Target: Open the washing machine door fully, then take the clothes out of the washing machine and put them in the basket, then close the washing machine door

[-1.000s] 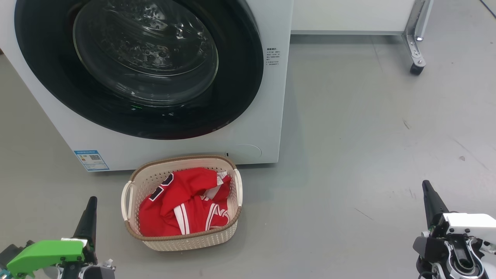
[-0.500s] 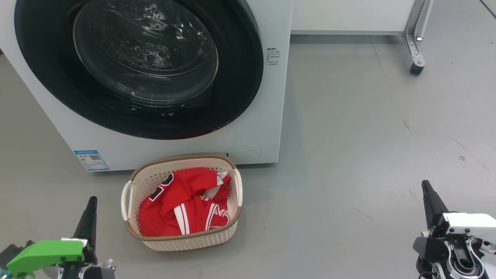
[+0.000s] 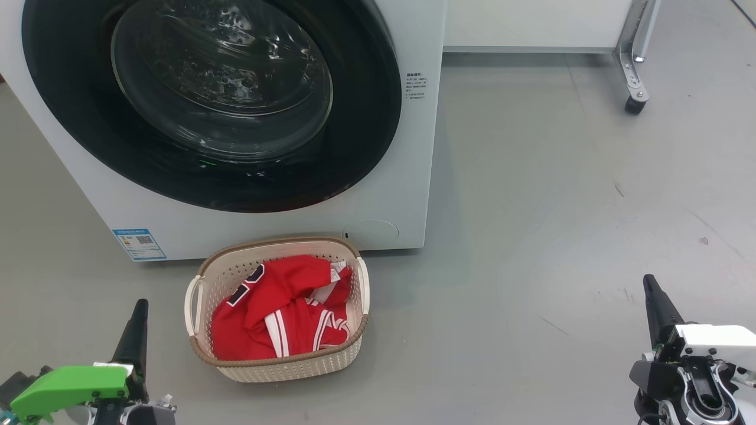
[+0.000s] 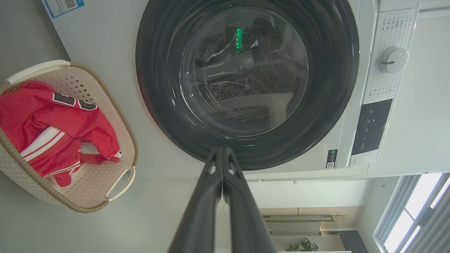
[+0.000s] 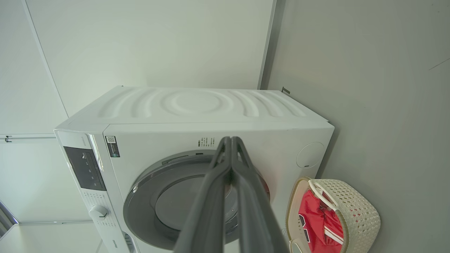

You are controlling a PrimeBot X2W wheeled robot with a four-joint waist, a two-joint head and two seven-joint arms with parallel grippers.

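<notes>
Left tool (image 3: 140,308): two long dark fingers pressed together tip to tip, nothing between them. It is held well above the grey floor (image 3: 531,206), near the left side of the small cream perforated plastic basket with a brown woven-look rim (image 3: 277,241), not touching it. Right tool (image 3: 649,283): fingers likewise pinched flat together, empty, well apart from the basket on its right side.

The bright red jersey and red shorts with white stripes (image 3: 277,310) lie crumpled inside the basket, between its two white loop handles (image 3: 190,307). Dark lettering shows on one fold. The cloth is soft and matte, the basket wall stiff and dotted with small holes, its corners rounded.

The basket stands on the floor just before the foot of the large white front-loading washing machine (image 3: 413,177). The big round door with a glossy black rim and bulging clear glass bowl (image 3: 366,118) lies against the machine's front. It looks flush, though the latch itself cannot be made out. Through the glass, a pitted steel drum (image 4: 225,95). Small blue label (image 3: 139,244) low on the left of the front panel.
</notes>
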